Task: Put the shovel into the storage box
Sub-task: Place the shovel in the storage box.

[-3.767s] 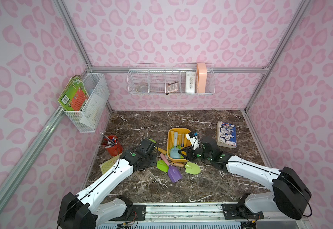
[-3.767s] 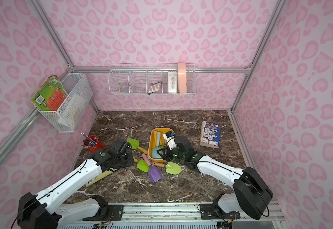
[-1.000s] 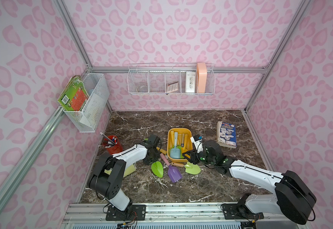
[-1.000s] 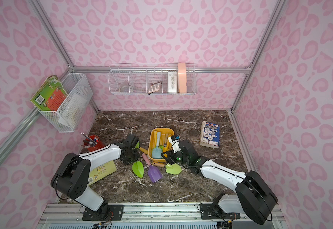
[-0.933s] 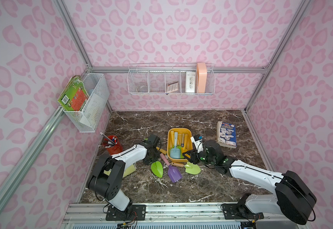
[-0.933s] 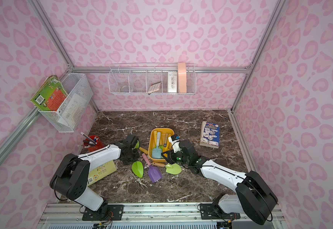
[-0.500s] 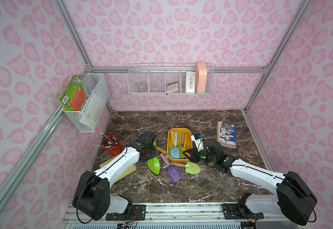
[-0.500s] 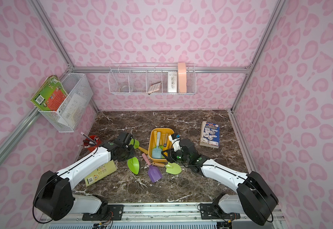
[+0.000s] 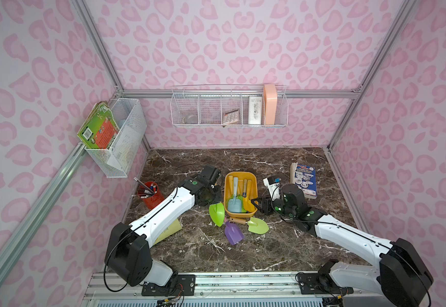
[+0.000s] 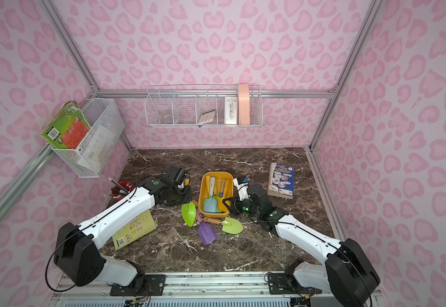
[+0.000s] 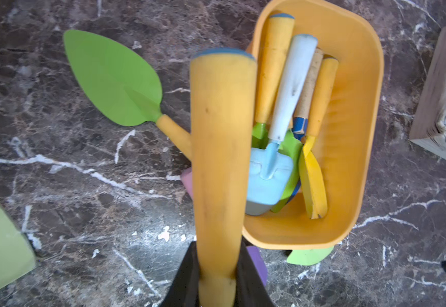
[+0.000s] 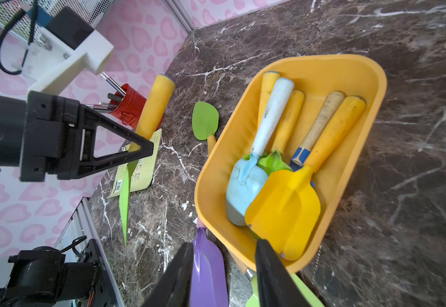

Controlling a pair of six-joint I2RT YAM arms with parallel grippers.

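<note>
Table point(image 9: 283, 247): dark marble top; carries everything; work is crowded at its middle, between the two arms

Storage box point(image 9: 253, 183): yellow-orange tub, long axis running away from the robot; several shovels already inside, all laid lengthwise with handles to the far end; likely the only way they fit

Left end effector point(image 11: 217, 268): clamped on the neck end of a yellow handle; the low grip leaves the handle jutting ahead, easy to aim along the box

Right end effector point(image 12: 224, 243): jaws parted, empty; drifting right, away from the box's near right corner; contact with the rim cannot be told; probably moving clear of the drop, perhaps ready to steady the tub

Green shovel point(image 9: 216, 214): the one in hand; lifted off the table, just beside the box's left side, not over it yet; blade toward the robot, matching those inside

Second green shovel point(image 11: 112, 79): flat on the table under the left end effector; its handle passes beneath the held one

Purple shovel point(image 9: 233, 233): loose on the table by the box's near end; awaiting its turn

Next: shift sideways over the rim, lower, release; risk is the handle catching the wall or the stacked handles
</note>
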